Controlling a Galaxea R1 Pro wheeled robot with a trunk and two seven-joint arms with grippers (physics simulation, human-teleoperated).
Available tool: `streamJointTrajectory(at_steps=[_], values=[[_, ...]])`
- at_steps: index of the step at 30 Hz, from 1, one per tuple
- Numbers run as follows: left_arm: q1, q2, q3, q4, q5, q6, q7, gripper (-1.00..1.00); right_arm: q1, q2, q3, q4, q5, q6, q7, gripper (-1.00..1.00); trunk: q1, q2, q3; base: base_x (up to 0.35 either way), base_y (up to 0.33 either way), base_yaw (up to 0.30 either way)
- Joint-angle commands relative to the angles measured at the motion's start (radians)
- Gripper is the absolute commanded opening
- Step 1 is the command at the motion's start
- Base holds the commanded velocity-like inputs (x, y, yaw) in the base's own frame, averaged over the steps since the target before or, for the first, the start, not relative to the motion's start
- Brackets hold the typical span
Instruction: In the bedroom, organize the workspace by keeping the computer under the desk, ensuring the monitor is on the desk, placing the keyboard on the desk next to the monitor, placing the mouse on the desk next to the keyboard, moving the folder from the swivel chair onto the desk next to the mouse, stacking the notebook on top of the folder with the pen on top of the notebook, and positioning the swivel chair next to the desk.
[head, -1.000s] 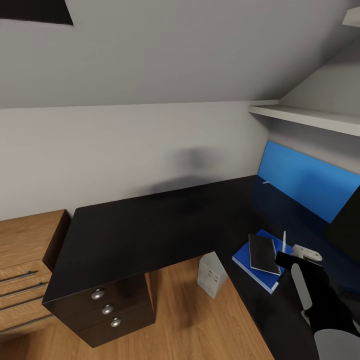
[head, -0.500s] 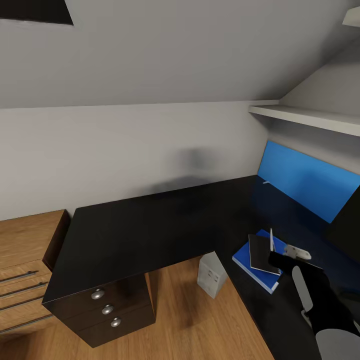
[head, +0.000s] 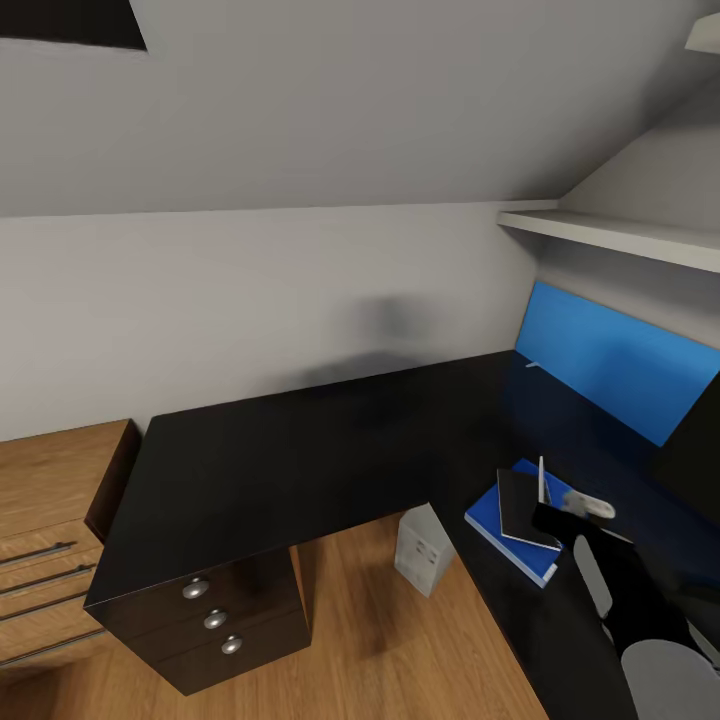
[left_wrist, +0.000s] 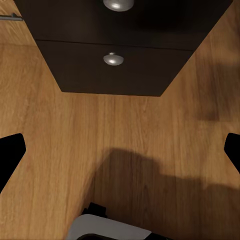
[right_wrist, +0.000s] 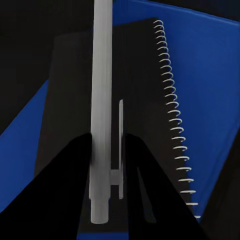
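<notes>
Reading across the surfaces shown, no brand, label or legible writing is found on any object. The right gripper (right_wrist: 107, 165) is closed narrowly on 1 white pen (right_wrist: 101, 100), which is pinched between its 2 dark fingers (right_wrist: 65, 195) near the clip end and is held above 1 dark spiral-bound notebook (right_wrist: 140, 100); whether the pen touches the notebook cannot be told. In the head view the pen (head: 541, 478) is seen standing nearly upright in the right gripper (head: 548, 515) over the notebook (head: 523, 508), which is stacked on 1 blue folder (head: 495, 520) lying on the right wing of the black desk (head: 300, 450). 1 white computer (head: 422, 550) is seen on the wooden floor (left_wrist: 125, 140) under the desk. 3 round silver knobs (head: 196, 589) are counted on the desk drawers in the head view. The left gripper (left_wrist: 120, 150) is spread wide, nothing being held, its fingertips (left_wrist: 10, 150) hanging over the floor near the drawers.
</notes>
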Motion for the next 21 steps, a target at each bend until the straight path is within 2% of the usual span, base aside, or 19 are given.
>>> streamJointTrajectory(at_steps=[1,8,13,21], values=[[0.000,0.001,-0.004,-0.001,0.010,-0.005,0.007,1.00,-0.001,0.001,0.002,0.000,-0.005,0.005,0.003,-1.00,0.000,-0.001,-0.001,0.035,0.000,0.000],[0.000,0.001,-0.004,-0.001,0.011,-0.005,0.007,1.00,-0.006,0.001,0.012,0.026,-0.002,0.006,0.000,-1.00,0.000,-0.001,-0.001,0.212,0.000,0.000],[0.000,0.001,-0.005,-0.002,0.011,-0.006,0.007,1.00,-0.085,-0.002,0.013,0.145,0.010,0.002,-0.003,-1.00,0.000,-0.001,-0.001,0.102,0.000,0.000],[0.000,0.001,-0.004,-0.002,0.010,-0.005,0.007,1.00,-0.118,-0.006,0.013,0.180,0.038,0.003,-0.006,-1.00,0.000,-0.001,-0.001,0.015,0.000,0.000]])
